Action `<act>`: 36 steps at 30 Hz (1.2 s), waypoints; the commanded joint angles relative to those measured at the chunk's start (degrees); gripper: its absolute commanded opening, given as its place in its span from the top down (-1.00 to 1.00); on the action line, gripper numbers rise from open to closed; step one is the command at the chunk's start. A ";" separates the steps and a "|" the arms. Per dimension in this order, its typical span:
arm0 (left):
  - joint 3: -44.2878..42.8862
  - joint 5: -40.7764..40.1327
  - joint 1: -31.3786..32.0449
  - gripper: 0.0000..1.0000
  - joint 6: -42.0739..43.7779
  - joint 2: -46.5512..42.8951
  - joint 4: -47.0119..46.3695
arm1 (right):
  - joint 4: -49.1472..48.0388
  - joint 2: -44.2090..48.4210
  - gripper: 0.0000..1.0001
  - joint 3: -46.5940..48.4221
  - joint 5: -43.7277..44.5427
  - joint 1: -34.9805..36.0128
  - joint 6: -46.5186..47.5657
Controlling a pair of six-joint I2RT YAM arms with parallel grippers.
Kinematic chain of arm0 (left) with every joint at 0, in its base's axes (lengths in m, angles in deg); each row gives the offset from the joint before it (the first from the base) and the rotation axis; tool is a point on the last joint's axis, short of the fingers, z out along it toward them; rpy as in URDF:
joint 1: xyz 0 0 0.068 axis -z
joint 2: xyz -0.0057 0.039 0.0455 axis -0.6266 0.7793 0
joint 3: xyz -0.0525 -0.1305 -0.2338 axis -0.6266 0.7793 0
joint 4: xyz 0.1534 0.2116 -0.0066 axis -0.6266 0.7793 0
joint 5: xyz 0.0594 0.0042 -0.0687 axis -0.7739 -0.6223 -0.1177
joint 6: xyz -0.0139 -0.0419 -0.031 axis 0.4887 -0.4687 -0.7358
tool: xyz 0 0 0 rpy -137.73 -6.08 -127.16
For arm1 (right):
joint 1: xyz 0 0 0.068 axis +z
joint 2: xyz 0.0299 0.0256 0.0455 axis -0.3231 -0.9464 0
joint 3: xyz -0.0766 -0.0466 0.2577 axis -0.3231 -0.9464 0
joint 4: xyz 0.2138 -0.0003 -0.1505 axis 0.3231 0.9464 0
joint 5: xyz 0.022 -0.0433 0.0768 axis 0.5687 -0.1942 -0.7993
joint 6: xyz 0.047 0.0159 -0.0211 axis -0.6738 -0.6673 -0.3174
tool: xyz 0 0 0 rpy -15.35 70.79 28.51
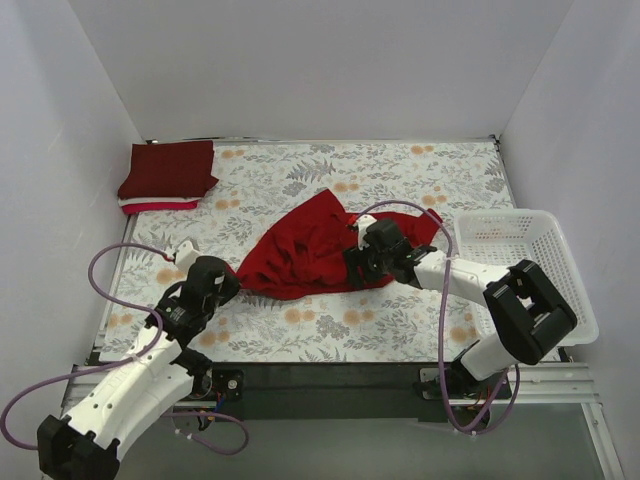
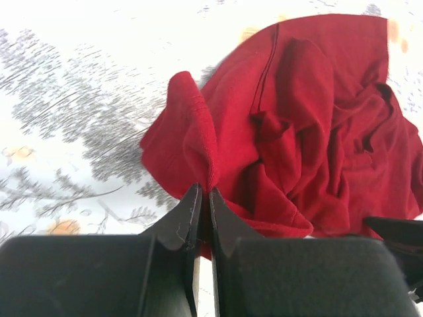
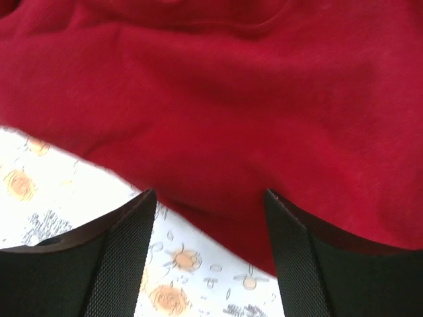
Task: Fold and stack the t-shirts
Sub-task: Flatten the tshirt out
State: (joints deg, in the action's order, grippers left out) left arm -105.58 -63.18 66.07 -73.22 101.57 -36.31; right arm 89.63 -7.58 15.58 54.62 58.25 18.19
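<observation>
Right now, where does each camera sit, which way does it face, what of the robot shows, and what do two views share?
Top external: above and behind the arms, looking down on the table; both arms show, left gripper and right gripper at the red t-shirt.
Left wrist: on the left arm, looking across the table at the shirt; its fingers shut on a fold.
Right wrist: on the right arm, looking down at the shirt's edge; its fingers open.
Shared: both wrist views show the shirt.
</observation>
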 commanded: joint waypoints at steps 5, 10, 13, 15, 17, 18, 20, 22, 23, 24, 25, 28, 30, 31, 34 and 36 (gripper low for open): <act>-2.68 -7.04 -0.72 1.00 -3.67 1.09 4.03 | -3.45 -6.47 -0.26 5.79 2.98 -0.02 2.16; -5.93 -2.05 -4.32 1.00 2.64 7.50 -3.96 | -3.45 -12.62 0.79 11.49 1.94 -3.09 2.77; -10.22 9.26 -15.99 1.00 7.66 17.66 -13.97 | -2.92 -15.87 0.97 18.52 -3.49 -7.65 2.78; -17.66 18.77 -23.64 1.00 8.55 26.97 -17.07 | -0.65 -16.68 0.97 26.51 -6.32 -10.38 1.90; -33.37 24.33 -27.18 1.00 10.65 35.69 -15.58 | 3.05 -15.89 0.97 38.55 -7.65 -12.58 2.24; -37.28 24.77 -27.18 1.00 11.01 36.77 -13.66 | 4.27 -14.58 0.97 43.89 -7.83 -12.85 3.03; -46.60 24.34 -29.20 1.00 11.63 37.14 -12.41 | 4.37 -12.30 0.97 47.18 -7.57 -13.64 4.18; -51.09 23.46 -30.34 1.00 11.98 34.95 -12.41 | 3.59 -7.64 0.97 49.04 -5.82 -14.08 6.02; -53.81 22.85 -30.52 1.00 12.50 33.98 -12.41 | 2.97 -5.80 0.97 48.60 -4.94 -14.26 6.64; -54.71 22.32 -30.61 1.00 13.81 32.58 -12.24 | 2.36 -1.52 0.97 46.34 -3.19 -14.35 7.34; -54.98 21.79 -30.61 1.00 14.52 31.17 -12.15 | 1.83 0.96 0.97 44.49 -2.13 -14.35 7.95; -52.27 19.59 -30.69 1.00 15.23 24.58 -10.57 | -4.21 12.03 0.97 32.40 2.88 -14.61 8.93; -47.37 19.76 -30.61 1.00 14.45 19.67 -7.86 | -5.91 19.57 0.94 25.60 5.33 -14.70 8.93; -44.81 20.11 -30.61 1.00 13.92 17.73 -6.88 | -5.91 21.97 0.84 19.31 5.09 -14.79 8.49; -32.34 23.26 -30.61 0.87 11.37 9.82 -3.89 | -5.12 31.03 0.33 6.13 3.95 -14.79 5.42; -24.79 25.38 -30.52 0.80 9.79 5.34 -1.87 | -2.94 37.07 0.07 -0.06 -0.51 -14.70 1.75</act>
State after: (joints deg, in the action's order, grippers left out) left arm -140.77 -40.64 35.88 -61.42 108.45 -47.22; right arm 82.77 26.04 25.59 55.64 43.82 23.96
